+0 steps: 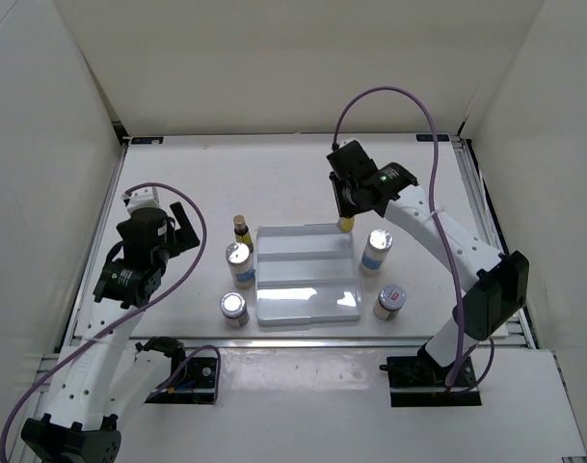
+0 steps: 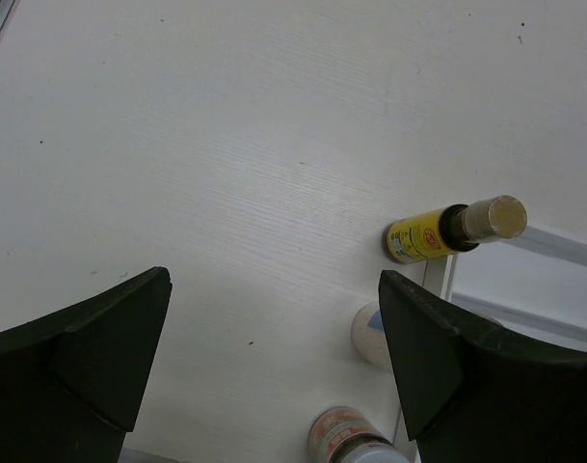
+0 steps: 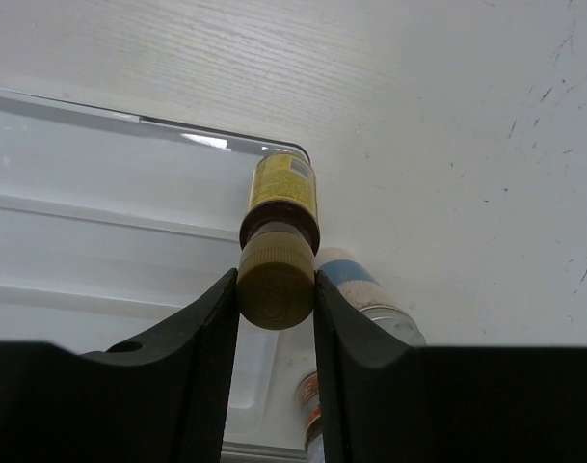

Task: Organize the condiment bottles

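Note:
My right gripper [image 1: 348, 210] is shut on the gold cap of a slim dark-amber bottle [image 1: 347, 223], held upright at the far right corner of the white stepped tray [image 1: 306, 289]. In the right wrist view my right gripper [image 3: 276, 289] clamps the cap of this bottle [image 3: 282, 188]. A white blue-labelled bottle [image 1: 375, 251] and a short jar [image 1: 390, 302] stand right of the tray. Left of it stand the second amber bottle [image 1: 240, 230], a white bottle [image 1: 239, 262] and a short jar [image 1: 233, 307]. My left gripper [image 1: 182, 227] is open and empty, left of them.
The left wrist view shows my left gripper [image 2: 274, 357] above bare table, with the amber bottle [image 2: 447, 230], white bottle [image 2: 368, 333] and jar [image 2: 346, 439] to its right by the tray's edge [image 2: 534, 241]. White walls enclose the table.

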Controlling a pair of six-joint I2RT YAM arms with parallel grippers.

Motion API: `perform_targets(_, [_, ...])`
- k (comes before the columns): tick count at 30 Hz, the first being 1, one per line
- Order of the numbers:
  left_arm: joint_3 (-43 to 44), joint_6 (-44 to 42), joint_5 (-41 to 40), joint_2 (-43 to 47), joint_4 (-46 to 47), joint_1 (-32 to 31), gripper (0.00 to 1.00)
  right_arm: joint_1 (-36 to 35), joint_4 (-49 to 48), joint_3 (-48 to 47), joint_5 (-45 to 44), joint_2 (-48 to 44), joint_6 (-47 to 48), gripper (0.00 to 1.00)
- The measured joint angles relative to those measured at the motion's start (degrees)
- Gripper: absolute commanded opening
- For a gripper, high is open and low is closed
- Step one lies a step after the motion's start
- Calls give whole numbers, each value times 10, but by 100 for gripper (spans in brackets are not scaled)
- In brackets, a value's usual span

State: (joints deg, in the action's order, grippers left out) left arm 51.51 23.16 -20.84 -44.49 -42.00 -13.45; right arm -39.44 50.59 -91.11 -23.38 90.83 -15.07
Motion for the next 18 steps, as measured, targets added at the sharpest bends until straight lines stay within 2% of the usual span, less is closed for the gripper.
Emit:
perform_targets(12, [0,0,0,0,0,0,99,2,-24,59,59,31,-39,2])
perform_targets(14, [0,0,0,0,0,0,99,2,-31,66,64,31,-43,18])
perform_targets(16, [0,0,0,0,0,0,99,2,-35,66,67,35,-46,30])
perform_targets(17, [0,0,0,-1,0,0,99,2,-38,66,68,37,-48,45])
perform_targets(18, [0,0,0,-1,0,0,99,2,-41,66,68,39,-52,56])
